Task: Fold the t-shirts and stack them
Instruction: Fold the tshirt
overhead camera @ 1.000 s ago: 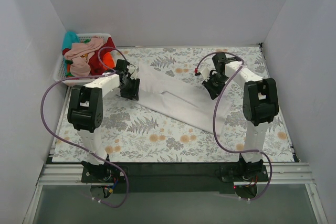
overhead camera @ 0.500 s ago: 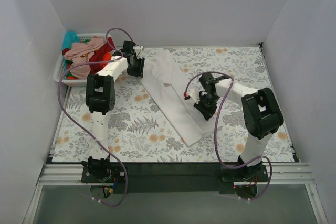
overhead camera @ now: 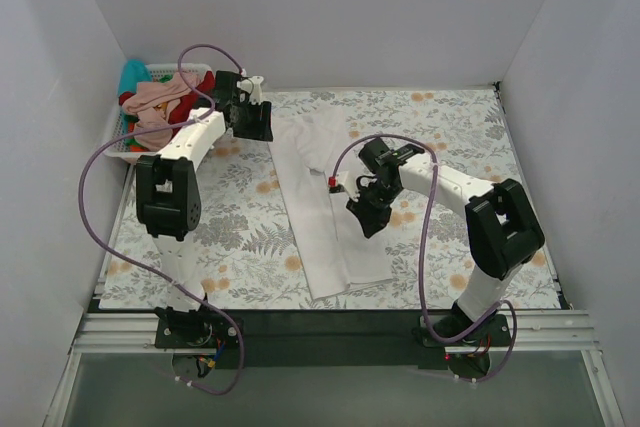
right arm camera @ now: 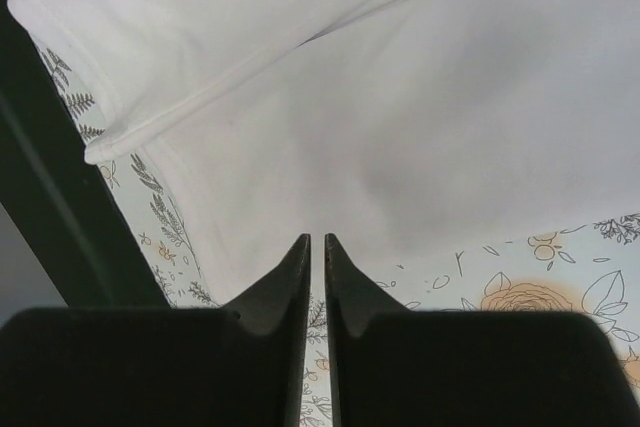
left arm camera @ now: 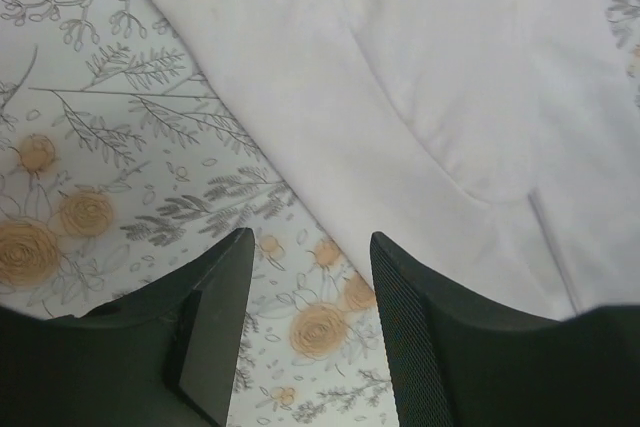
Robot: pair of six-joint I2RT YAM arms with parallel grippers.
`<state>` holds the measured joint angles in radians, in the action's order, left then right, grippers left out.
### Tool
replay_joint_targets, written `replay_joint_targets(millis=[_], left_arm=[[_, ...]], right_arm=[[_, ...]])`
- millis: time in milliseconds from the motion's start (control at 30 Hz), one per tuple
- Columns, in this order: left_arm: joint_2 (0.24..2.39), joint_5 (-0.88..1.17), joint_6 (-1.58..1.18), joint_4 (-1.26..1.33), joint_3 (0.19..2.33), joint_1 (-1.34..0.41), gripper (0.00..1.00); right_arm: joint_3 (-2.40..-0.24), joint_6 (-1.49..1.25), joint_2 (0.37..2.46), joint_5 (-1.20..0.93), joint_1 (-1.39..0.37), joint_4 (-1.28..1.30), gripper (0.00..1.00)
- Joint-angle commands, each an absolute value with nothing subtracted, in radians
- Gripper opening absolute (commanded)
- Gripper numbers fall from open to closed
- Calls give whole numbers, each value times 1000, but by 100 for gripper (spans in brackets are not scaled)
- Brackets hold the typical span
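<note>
The white t-shirt [overhead camera: 315, 197] lies folded into a long strip on the floral table, running from the back middle toward the front edge. My left gripper [overhead camera: 255, 122] is open and empty just left of the strip's far end; in the left wrist view [left arm camera: 310, 247] its jaws stand over bare table beside the shirt's edge [left arm camera: 450, 77]. My right gripper [overhead camera: 365, 212] is at the strip's right edge, its jaws shut and empty above the shirt. The shirt fills most of the right wrist view [right arm camera: 400, 97]. Pink [overhead camera: 160, 97], dark red [overhead camera: 190, 119] and teal [overhead camera: 133, 75] shirts lie in the basket.
A white lattice basket [overhead camera: 113, 139] holding the heap of coloured shirts stands at the back left corner. White walls close in the table on three sides. The dark front rail [overhead camera: 320, 322] runs along the near edge.
The white shirt swung from a diagonal to nearly front-to-back. My right gripper moved left and toward the front with its edge. My left gripper moved to the back.
</note>
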<state>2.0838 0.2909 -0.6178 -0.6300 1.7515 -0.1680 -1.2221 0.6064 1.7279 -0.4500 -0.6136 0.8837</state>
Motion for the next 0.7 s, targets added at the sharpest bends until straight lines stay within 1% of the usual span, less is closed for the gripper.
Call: replay_joint_targets(millis=[0,67,200,333,500,567,600,667], left_arm=[[1951,396,-646,-580,1625,-195,49],[1937,413,-658,-563,1542,-224,49],[1948,413,-684,-534,1476,-279,47],[2005,394,-729,-520,1482,-299,45],[2146,319,-726,-537,1571,-298,42],[2193,295,-719,-545,1649,-285,42],[2250,291,-719,-563,1689,-279,41],[2308,293,-716,-600,1808,-258,41]], right_arm=[[-1241,583,1762,-485,-618,884,16],[-1235,568,1781,-491,-618,842,16],[-1232,535,1828,-491,-618,795,15],[-1223,517,1848,-515,-617,773,15],[-1232,496,1879,-520,-618,749,16],[-1246,480,1908,-506,-614,724,17],[-1268,471,1922,-505,-609,718,17],[-1302,465,1969,-497,-591,707,18]])
